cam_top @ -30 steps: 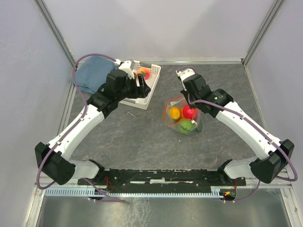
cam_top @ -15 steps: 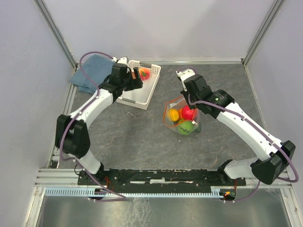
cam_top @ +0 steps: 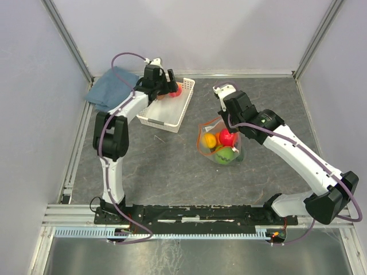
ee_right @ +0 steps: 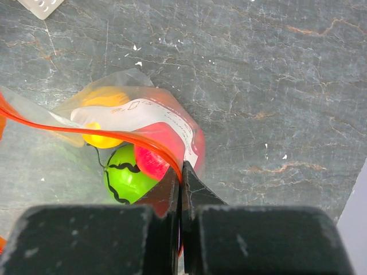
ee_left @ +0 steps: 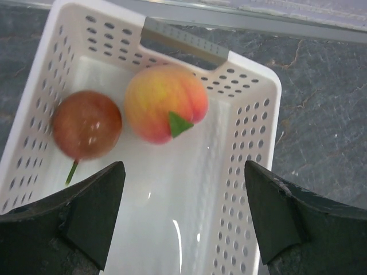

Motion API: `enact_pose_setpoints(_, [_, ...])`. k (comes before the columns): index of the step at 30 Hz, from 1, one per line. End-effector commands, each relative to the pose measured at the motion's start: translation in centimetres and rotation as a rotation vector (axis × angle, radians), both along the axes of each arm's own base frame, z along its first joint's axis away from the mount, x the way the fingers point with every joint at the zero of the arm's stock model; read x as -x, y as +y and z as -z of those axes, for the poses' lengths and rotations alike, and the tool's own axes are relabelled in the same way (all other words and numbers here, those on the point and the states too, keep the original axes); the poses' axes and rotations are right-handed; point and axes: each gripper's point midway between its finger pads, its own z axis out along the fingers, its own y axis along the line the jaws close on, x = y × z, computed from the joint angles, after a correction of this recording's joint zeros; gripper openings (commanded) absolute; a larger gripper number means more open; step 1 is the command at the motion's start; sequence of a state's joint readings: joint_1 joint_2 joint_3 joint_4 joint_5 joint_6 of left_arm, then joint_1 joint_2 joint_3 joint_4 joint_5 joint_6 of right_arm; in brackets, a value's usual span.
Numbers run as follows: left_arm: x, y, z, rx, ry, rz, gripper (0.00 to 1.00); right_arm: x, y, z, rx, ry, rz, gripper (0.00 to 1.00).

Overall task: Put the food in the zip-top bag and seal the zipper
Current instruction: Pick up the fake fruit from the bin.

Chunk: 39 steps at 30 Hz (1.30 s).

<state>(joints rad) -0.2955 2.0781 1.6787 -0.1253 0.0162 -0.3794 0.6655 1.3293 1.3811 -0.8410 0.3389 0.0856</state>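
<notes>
The left pincer (ee_left: 183, 217) hangs open over the white basket (ee_left: 259, 114), where a peach (ee_left: 163, 106) and a brown fruit (ee_left: 86, 123) lie just beside each other. The right pincer (ee_right: 181, 180) is closed on the zipper (ee_right: 114, 136) edge of the zip-top bag (cam_top: 221, 143), which lies on the table (cam_top: 160, 172) with yellow, red and green food (ee_right: 123, 175) inside. Two risks, I think — the round peach may roll aside against its neighbour when pinched, or the thin strip may slip out and the mouth collapse.

Grey table (cam_top: 172, 172), basket (cam_top: 184, 106), zip-top bag (cam_top: 211, 125), likely cloth (cam_top: 109, 91)
</notes>
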Motion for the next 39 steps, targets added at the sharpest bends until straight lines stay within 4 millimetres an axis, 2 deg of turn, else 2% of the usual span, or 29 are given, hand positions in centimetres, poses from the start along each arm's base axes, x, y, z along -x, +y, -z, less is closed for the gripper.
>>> enact_pose_setpoints(1, [-4.0,-1.3,-1.4,-0.012,-0.116,0.071,0.9,-0.6,0.8,-2.0,-0.077,-0.064,-0.002,0.02])
enact_pose_setpoints(2, [-4.5,-1.3,-0.4,-0.034,-0.108,0.072,0.9,-0.6,0.8,-2.0,-0.079,-0.063,-0.002,0.02])
enact_pose_setpoints(3, [-5.0,-1.2,-0.5,-0.043,-0.119,0.065,0.91,-0.7,0.9,-2.0,-0.08,-0.064,-0.002,0.02])
enact_pose_setpoints(7, [-6.5,-0.8,0.9,-0.097,-0.124,0.054,0.91,-0.7,1.3,-1.7,-0.083,-0.051,-0.017,0.02])
enact_pose_setpoints(11, [-7.5,-1.0,3.9,-0.128,-0.091,0.063,0.91,-0.8,1.4,-1.4,-0.078,-0.041,-0.02,0.02])
enact_pose_setpoints(23, [-8.8,-2.0,6.7,-0.106,-0.097,0.094,0.89,-1.0,1.5,-0.8,-0.06,-0.026,-0.023,0.02])
enact_pose_setpoints(28, [-7.7,-2.7,7.7,-0.09,-0.064,0.152,0.77,-1.0,1.6,-0.6,-0.055,-0.019,-0.023,0.02])
enact_pose_setpoints(34, [-4.4,-3.1,6.5,-0.039,-0.05,0.202,0.64,-0.8,1.5,-1.0,-0.069,-0.027,-0.025,0.02])
enact_pose_setpoints(35, [-3.7,-3.1,6.9,-0.033,-0.038,0.208,0.62,-0.6,1.4,-1.1,-0.075,-0.03,-0.025,0.02])
enact_pose_setpoints(36, [-3.1,-3.0,5.5,-0.026,-0.051,0.212,0.61,-0.5,1.4,-1.3,-0.08,-0.031,-0.026,0.02])
enact_pose_setpoints(37, [-2.6,-3.0,5.0,-0.023,-0.052,0.215,0.6,-0.4,1.4,-1.4,-0.085,-0.03,-0.027,0.02])
enact_pose_setpoints(39, [-1.1,-2.6,5.1,-0.023,-0.033,0.217,0.59,-0.1,1.4,-1.6,-0.101,-0.033,-0.027,0.02])
